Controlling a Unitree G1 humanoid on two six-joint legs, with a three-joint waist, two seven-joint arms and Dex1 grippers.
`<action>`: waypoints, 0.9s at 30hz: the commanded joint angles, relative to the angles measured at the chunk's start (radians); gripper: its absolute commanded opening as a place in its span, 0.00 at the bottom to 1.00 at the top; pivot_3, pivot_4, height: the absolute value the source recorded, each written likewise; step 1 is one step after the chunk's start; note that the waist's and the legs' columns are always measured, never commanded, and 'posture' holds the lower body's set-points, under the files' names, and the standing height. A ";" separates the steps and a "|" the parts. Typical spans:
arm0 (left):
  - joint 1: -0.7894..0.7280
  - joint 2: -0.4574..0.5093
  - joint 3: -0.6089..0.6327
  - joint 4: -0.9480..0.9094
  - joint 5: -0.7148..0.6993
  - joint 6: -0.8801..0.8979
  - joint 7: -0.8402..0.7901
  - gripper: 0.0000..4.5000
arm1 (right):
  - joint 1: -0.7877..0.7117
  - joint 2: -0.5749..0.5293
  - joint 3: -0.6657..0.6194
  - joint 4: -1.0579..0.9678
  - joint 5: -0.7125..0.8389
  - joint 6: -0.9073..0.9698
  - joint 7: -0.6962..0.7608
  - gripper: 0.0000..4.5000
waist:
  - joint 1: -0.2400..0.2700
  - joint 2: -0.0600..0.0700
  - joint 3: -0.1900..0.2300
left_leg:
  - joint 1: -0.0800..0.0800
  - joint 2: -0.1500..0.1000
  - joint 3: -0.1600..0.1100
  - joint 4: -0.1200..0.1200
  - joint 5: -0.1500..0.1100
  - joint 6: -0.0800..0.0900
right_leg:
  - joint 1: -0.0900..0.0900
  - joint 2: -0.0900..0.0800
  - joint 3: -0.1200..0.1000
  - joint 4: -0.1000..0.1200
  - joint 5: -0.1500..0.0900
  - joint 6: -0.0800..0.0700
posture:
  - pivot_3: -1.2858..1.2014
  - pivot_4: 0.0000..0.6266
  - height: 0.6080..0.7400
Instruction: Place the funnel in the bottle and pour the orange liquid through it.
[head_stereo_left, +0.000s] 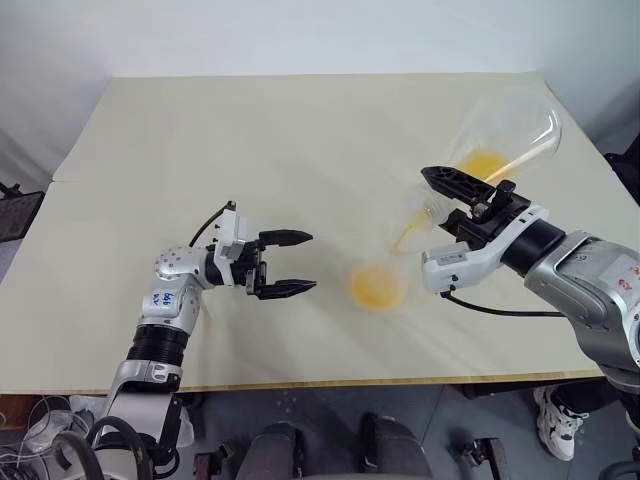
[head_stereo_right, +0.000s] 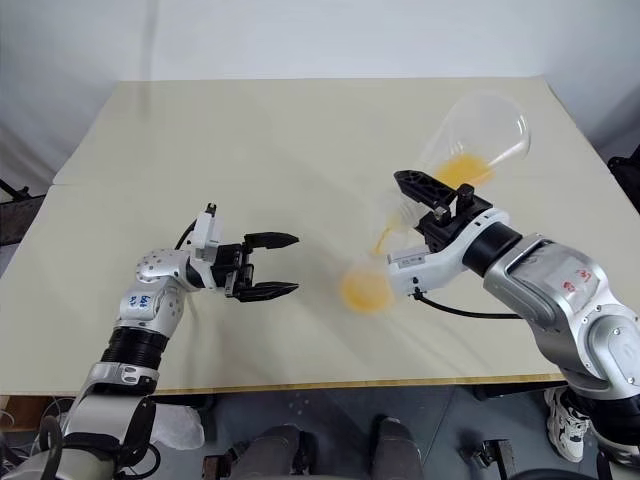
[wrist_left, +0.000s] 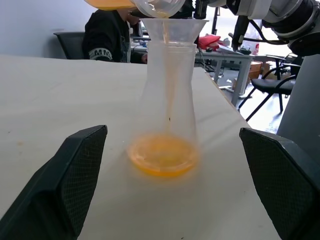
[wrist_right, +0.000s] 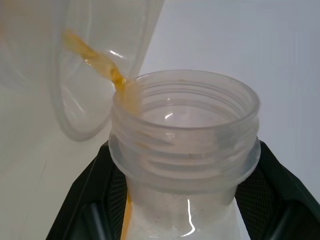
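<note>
Left wrist view: we see the funnel (wrist_left: 172, 31) seated in the bottle (wrist_left: 167, 105), directly ahead between our spread left gripper (head_stereo_left: 292, 263) fingers. Right gripper (head_stereo_left: 452, 196) clamps the tilted flask's (head_stereo_left: 505, 135) threaded neck; orange liquid (wrist_left: 162, 155) streams. Light, slippery plastic; grip necks.

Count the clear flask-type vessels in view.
2. The bottle stands on the table with the funnel in its neck; the larger flask is tilted above it, clamped in the right gripper, pouring orange liquid.
</note>
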 joint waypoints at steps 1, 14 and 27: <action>-0.009 -0.004 0.015 -0.001 -0.004 -0.015 -0.005 1.00 | -0.020 -0.015 -0.058 -0.019 -0.007 -0.008 -0.002 0.55 | 0.000 0.000 0.000 | 0.000 0.000 0.000 0.000 0.000 0.000 | 0.000 0.000 0.000 0.000 0.000 0.000 | 0.52 0.24 1.00; -0.013 -0.008 0.015 0.005 -0.004 -0.018 -0.008 1.00 | -0.029 -0.024 -0.072 -0.004 -0.006 -0.050 -0.004 0.55 | 0.000 0.000 0.000 | 0.000 0.000 0.000 0.000 0.000 0.000 | 0.000 0.000 0.000 0.000 0.000 0.000 | 0.52 0.24 1.00; -0.014 -0.011 0.014 0.008 -0.004 -0.019 -0.005 1.00 | -0.044 -0.025 -0.070 0.016 0.002 -0.088 -0.001 0.55 | 0.000 0.000 0.000 | 0.000 0.000 0.000 0.000 0.000 0.000 | 0.000 0.000 0.000 0.000 0.000 0.000 | 0.52 0.24 1.00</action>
